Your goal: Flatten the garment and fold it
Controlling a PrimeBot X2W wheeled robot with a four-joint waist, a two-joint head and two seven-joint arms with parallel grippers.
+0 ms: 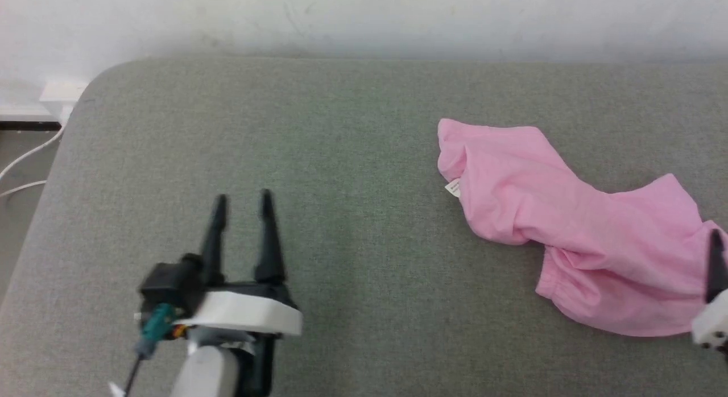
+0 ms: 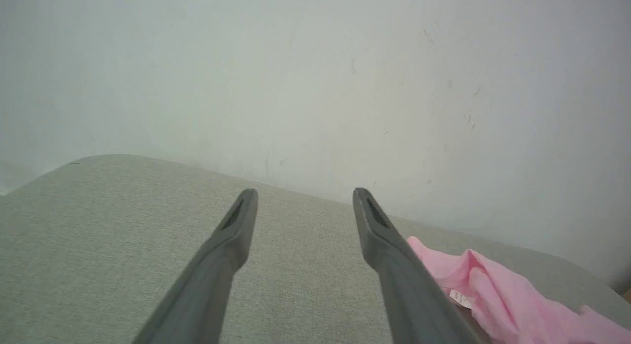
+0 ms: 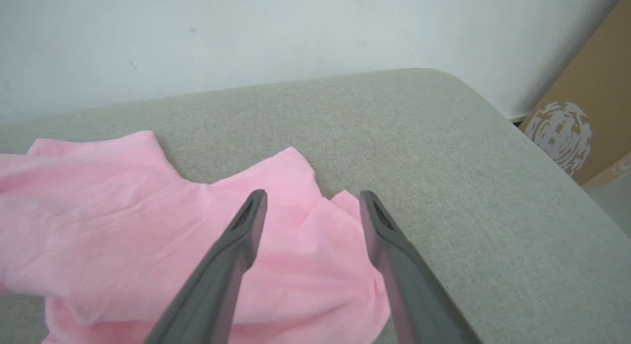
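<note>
The crumpled light-pink thin cloth garment (image 1: 569,226) lies at three o'clock on the grey padded fabric bench (image 1: 352,135). The right gripper (image 3: 313,198) is over it, jaws wide and empty. The left gripper (image 1: 242,201), at seven o'clock, has wide jaws. White cables (image 1: 28,158) trail at nine o'clock.

Garment (image 1: 569,226): a thin, light-pink cloth piece, lying crumpled and unfolded on the right half of the grey cushion (image 1: 341,158), short of its far edge. It runs as a loosely twisted band from a bunched far-left end, where a small white tag (image 1: 453,187) sticks out, to a wider part at the near right. The near edge is gathered and puckered, and soft creases cross the whole surface.
</note>
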